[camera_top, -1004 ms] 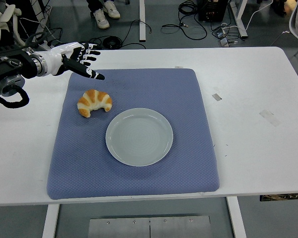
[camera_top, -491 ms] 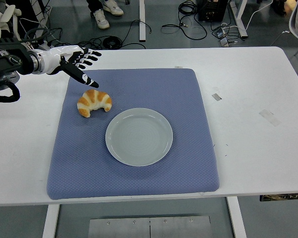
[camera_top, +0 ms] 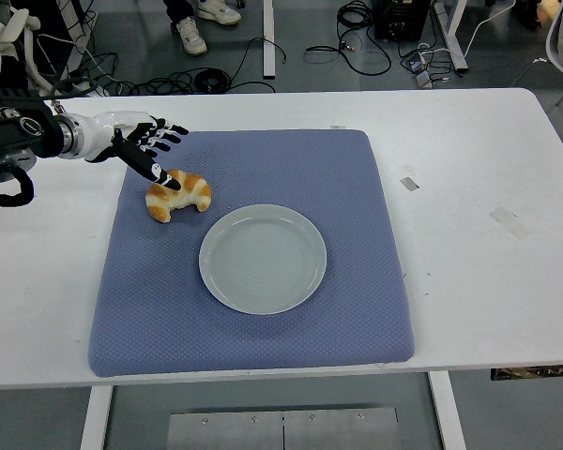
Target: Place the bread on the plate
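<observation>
Fingers (camera_top: pixel 159 139) of the left hand (camera_top: pixel 136 141) are spread apart, holding nothing, thumb tip over the croissant's (camera_top: pixel 178 193) upper-left end. Nearest, at centre frame, the empty plate (camera_top: pixel 263 259) sits on the blue mat (camera_top: pixel 249 248); the croissant lies just up-left of it on the mat too.

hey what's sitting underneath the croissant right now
The golden croissant-shaped bread lies on the quilted blue mat, beside the empty pale round plate. The mat hides the white table beneath it.
</observation>
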Available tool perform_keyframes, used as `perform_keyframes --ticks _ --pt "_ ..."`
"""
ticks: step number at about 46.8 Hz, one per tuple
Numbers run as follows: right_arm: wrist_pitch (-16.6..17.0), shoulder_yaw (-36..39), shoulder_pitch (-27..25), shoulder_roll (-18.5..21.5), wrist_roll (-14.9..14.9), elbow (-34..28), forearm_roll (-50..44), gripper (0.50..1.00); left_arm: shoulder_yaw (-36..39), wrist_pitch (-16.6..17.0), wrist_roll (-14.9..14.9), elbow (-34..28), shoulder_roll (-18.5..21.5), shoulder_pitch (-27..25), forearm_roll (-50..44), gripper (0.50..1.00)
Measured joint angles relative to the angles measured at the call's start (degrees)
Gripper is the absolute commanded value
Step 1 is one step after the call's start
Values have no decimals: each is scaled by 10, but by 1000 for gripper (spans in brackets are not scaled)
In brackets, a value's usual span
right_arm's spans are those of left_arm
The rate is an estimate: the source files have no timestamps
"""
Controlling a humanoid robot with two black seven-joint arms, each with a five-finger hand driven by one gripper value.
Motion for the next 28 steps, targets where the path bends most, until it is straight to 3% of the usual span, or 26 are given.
perform_keyframes --ticks 28 --pt "0 0 0 0 0 0 0 1000 0 12 -1 0 -23 14 32 978"
